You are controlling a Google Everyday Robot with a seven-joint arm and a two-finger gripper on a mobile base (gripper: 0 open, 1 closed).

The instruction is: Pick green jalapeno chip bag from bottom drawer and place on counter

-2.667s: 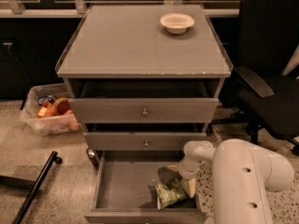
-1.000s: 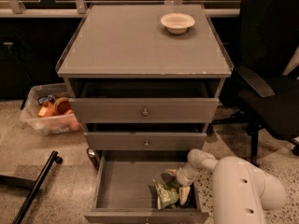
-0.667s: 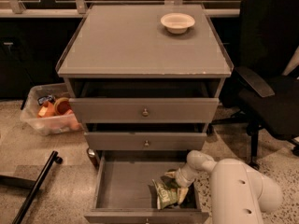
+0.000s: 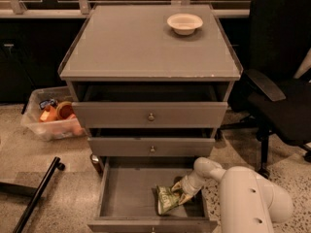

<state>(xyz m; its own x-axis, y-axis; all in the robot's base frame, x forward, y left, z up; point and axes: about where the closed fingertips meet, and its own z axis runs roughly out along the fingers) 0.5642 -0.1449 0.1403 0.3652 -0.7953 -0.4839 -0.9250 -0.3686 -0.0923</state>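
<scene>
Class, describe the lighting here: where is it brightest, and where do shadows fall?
Camera view: the counter is the brightest surface, evenly lit from above; the gaps above the upper drawers lie in deep shadow; the bottom drawer is dim inside, yet the claw shows there, at the green jalapeno chip bag.

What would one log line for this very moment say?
stage: pick | gripper: down in bottom drawer, at green jalapeno chip bag | counter: bag not yet placed, white bowl on it
</scene>
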